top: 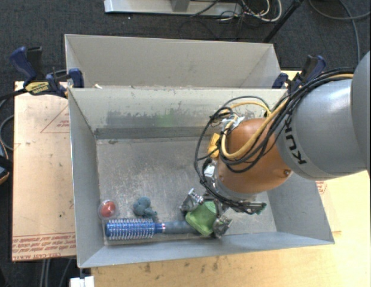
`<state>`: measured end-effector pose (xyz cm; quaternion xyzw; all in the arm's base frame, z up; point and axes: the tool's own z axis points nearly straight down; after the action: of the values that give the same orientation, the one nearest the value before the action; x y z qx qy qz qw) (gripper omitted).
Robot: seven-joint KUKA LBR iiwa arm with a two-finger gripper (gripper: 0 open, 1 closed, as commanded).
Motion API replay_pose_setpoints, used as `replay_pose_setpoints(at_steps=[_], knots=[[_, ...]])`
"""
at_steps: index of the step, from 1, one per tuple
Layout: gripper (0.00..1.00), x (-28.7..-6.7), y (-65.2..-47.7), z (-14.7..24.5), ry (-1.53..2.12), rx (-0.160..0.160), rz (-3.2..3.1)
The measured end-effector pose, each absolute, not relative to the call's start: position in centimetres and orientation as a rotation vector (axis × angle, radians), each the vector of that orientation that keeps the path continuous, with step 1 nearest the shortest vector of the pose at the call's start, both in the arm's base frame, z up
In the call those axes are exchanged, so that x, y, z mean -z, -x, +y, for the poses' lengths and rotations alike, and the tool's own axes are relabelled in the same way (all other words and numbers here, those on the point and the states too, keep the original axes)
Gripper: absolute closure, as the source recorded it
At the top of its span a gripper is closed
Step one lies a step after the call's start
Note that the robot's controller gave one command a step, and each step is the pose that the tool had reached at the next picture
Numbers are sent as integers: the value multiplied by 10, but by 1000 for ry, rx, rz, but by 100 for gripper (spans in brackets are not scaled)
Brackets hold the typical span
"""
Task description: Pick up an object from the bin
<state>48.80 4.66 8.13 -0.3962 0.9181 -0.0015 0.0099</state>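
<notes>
The claw (pixel 204 215) is clamped on a green lump (pixel 201 219) near the front wall of the bin (pixel 143 160). The grey arm (pixel 329 130) reads "KUK".

- The bin (pixel 143 160) takes the middle of the frame, and the loose things lie in a row near its lower wall
- The ball (pixel 106 208) is at the lower left of the bin floor, near the left wall
- The small figure (pixel 143 207) lies just right of the ball, apart from it
- The hairbrush (pixel 130 228) lies flat below both, along the lower wall, with its head to the left and its handle to the right
- The lump (pixel 200 220) is at the right end of the handle
- The gripper (pixel 204 215) is at the lump, low in the bin
- The arm (pixel 329 130) comes in from the right of the frame, over the bin's right wall
</notes>
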Motion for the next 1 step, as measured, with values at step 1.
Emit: replay_pose_setpoints(at_steps=[1], knots=[[100,-274,-484,60,1470,4,2765]])
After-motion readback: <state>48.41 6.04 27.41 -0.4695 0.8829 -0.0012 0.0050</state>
